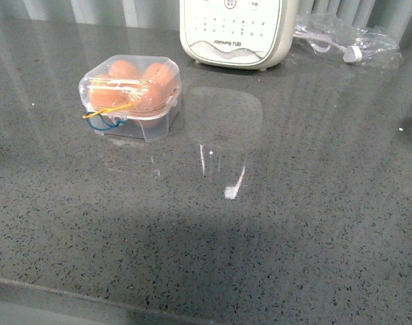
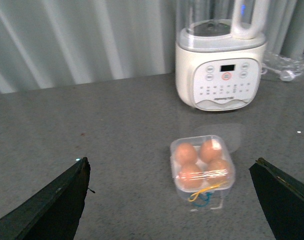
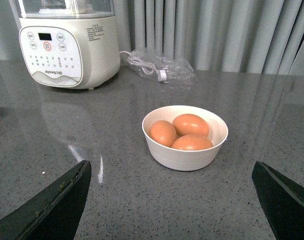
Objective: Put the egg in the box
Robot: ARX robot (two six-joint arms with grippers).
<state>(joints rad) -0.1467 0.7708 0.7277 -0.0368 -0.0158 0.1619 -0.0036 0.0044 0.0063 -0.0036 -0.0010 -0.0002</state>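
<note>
Sitting closed toward the counter's left rear: the box, clear lid down, yellow and blue bands trailing at its front, all four cells filled with orange-brown eggs. Standing at the rear edge, just right of the box: a cream-white appliance, with a crumpled clear bag lying further right. Hanging open and empty above the counter in its own wrist view: the left claw, jaws spread wide, box lying ahead between them, near but apart. Likewise hanging open and empty: the right claw, facing a white bowl holding three more eggs, well apart from the fingers. Neither arm showing in the front view. Appearing complete or nearly so, judging by the full, shut box; no free cell showing for another egg. Calling next, if anything, for keeping both claws clear of the box rather than reaching for the bowl.
</note>
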